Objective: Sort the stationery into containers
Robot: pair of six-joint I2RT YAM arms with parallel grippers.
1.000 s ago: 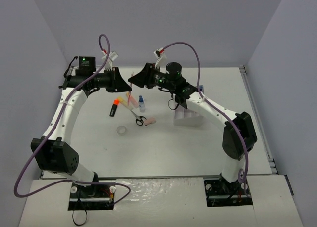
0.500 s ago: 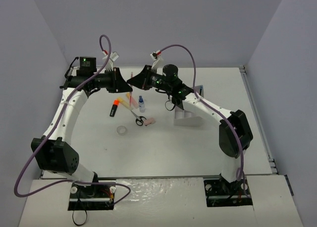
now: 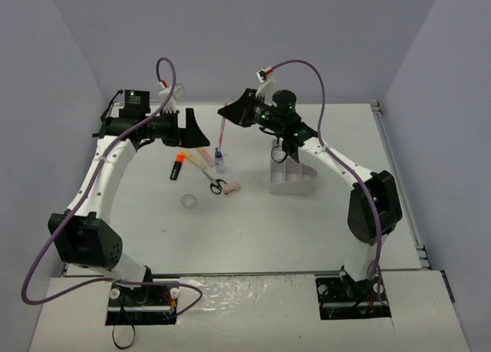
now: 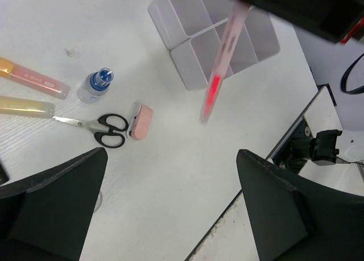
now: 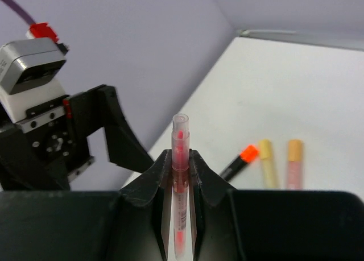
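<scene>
Nearest on the white table (image 3: 253, 229), a clear tape ring (image 3: 188, 202) is seen lying flat, apart from the other items. Just beyond it, black-handled scissors (image 3: 216, 185) are laid with the handles just beside a pink stapler (image 3: 232, 188); contact cannot be told. To the right of these, well apart, the white organiser tray (image 3: 291, 185) is set, its divided compartments shown in the left wrist view. Farther back, a small blue-capped bottle (image 3: 220, 162) is stood upright. Left of it, a yellow highlighter (image 4: 25, 106) and a pink highlighter (image 4: 34, 78) are laid side by side, with an orange-capped black highlighter (image 3: 177, 166) left of those. Farthest back, both grippers are held above the table, facing each other. The left gripper (image 3: 192, 129) is seen with jaws spread wide and nothing between them. The right gripper (image 3: 232, 111) is clamped on a pink pen (image 3: 221, 131). The pen is gripped partway along and hung tilted downward in the air, its tip shown over the bottle in the top view, outside the tray.
</scene>
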